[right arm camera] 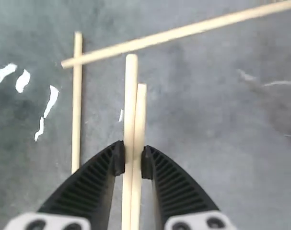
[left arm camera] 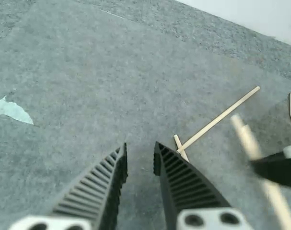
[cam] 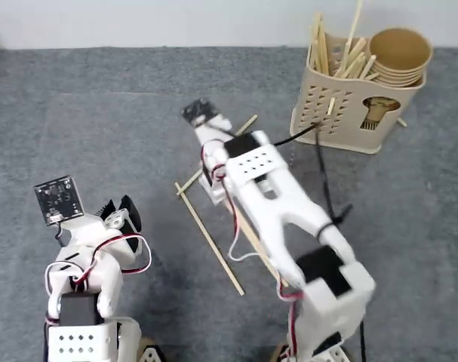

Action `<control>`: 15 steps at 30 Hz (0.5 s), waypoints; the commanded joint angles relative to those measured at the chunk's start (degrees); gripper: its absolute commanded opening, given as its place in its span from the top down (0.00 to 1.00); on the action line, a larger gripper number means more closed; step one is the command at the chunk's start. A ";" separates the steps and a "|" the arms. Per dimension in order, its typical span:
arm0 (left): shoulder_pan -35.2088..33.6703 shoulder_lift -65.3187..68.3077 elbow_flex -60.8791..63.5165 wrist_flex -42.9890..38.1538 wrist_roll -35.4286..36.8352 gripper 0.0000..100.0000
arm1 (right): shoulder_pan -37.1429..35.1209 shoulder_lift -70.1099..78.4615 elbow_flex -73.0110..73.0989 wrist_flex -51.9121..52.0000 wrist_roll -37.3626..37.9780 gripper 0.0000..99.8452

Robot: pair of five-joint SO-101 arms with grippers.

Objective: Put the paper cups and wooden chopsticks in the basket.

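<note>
- The right gripper (right arm camera: pixel 132 160), near the centre of the mat (cam: pixel 100 136), is clenched on a held pair (right arm camera: pixel 134 110) of chopsticks lying side by side.
- A loose stick (right arm camera: pixel 76 96) lies just beside the held pair.
- A crossing stick (right arm camera: pixel 183 31) runs just past their tips.
- The left gripper (left arm camera: pixel 140 163), at 7 o'clock in the high view, hangs parted and empty over the mat.
- The basket (cam: pixel 342 113) stands at 2 o'clock, holding stacked cups (cam: pixel 400 53) and upright sticks (cam: pixel 342 49).

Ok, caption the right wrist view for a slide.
Right gripper shut on two wooden chopsticks; two loose chopsticks cross on the mat.
</note>
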 commanded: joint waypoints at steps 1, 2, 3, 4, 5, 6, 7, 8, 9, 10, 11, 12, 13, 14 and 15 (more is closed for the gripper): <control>-0.18 0.44 -0.31 -1.67 -0.09 0.91 | 2.42 -11.30 -1.85 0.57 2.46 0.99; -0.18 0.44 -0.22 -1.67 -0.09 0.91 | 3.03 -13.67 -2.02 0.31 3.25 0.99; -0.18 0.44 -0.22 -1.67 -0.09 0.91 | 3.74 -15.78 -2.99 0.40 3.52 0.99; -0.18 0.44 -0.22 -1.67 -0.09 0.91 | 4.44 -17.63 -4.40 0.57 3.52 0.99; -0.18 0.44 -0.22 -1.67 -0.09 0.91 | 5.23 -19.38 -5.98 0.66 3.52 0.99; -0.18 0.44 -0.22 -1.67 -0.09 0.91 | 6.20 -20.79 -7.82 0.66 3.52 0.99; -0.18 0.44 -0.13 -1.67 -0.09 0.91 | 7.25 -21.93 -9.93 0.57 3.52 0.99; -0.18 0.44 -0.13 -1.67 -0.09 0.91 | 8.31 -22.81 -12.13 0.22 3.43 0.99; -0.18 0.44 -0.13 -1.67 -0.09 0.91 | 9.45 -23.43 -14.51 0.13 3.34 0.99; -0.18 0.44 -0.13 -1.67 -0.09 0.91 | 10.51 -23.69 -16.97 -0.13 3.34 0.99; -0.18 0.44 -0.13 -1.67 -0.09 0.91 | 11.56 -23.69 -19.25 -0.66 3.34 0.99; -0.18 0.44 -0.13 -1.67 -0.09 0.91 | 12.70 -23.69 -21.19 -1.71 3.34 0.99; -0.18 0.44 -0.13 -1.67 -0.09 0.91 | 13.76 -23.69 -22.95 -3.38 3.34 0.99; -0.18 0.44 -0.13 -1.67 -0.09 0.91 | 14.73 -23.69 -24.18 -5.67 3.34 0.99; -0.18 0.44 -0.13 -1.67 -0.09 0.91 | 15.52 -23.69 -24.88 -8.57 3.34 0.99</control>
